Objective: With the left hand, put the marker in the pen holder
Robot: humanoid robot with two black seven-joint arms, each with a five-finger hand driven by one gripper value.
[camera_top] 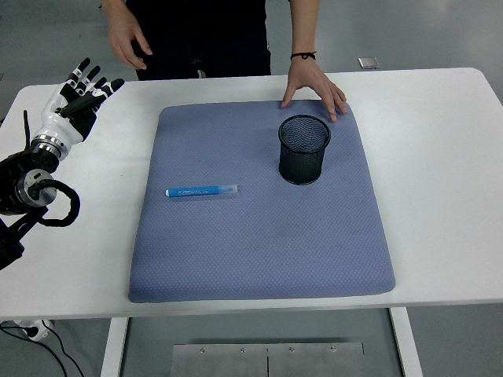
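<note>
Marker point(202, 191) lies flat on the blue mat point(259, 251), left of centre, lengthwise left to right, untouched. Task barely begun, by the look of it: nothing grasped, nothing in the holder as far as can be seen.

Far left: left hand point(81, 98) is raised over the worktop's point(440, 157) left edge, off the mat, fingers point(88, 78) spread wide and holding nothing. Well apart from the marker, up and to the left of it. Black arm and cable come in from the left edge below the hand.

Centre-left: marker, blue body with a pale or clear end toward the right. Bare mat all round it.

Centre-right: holder point(303, 149), black mesh cup, stands upright on the mat's upper right part, opening up. Inside looks empty, though the mesh is dark. Well apart from the marker, up and to its right.

Top: a person stands behind the worktop. One person's hand point(314, 85) rests on the mat's far edge just behind the holder, wristband on; the other hangs free at upper left.

Right arm is not in view.

Left to do, as I judge it: reach to the marker, grip, lift, carry right to the holder, drop it in.
</note>
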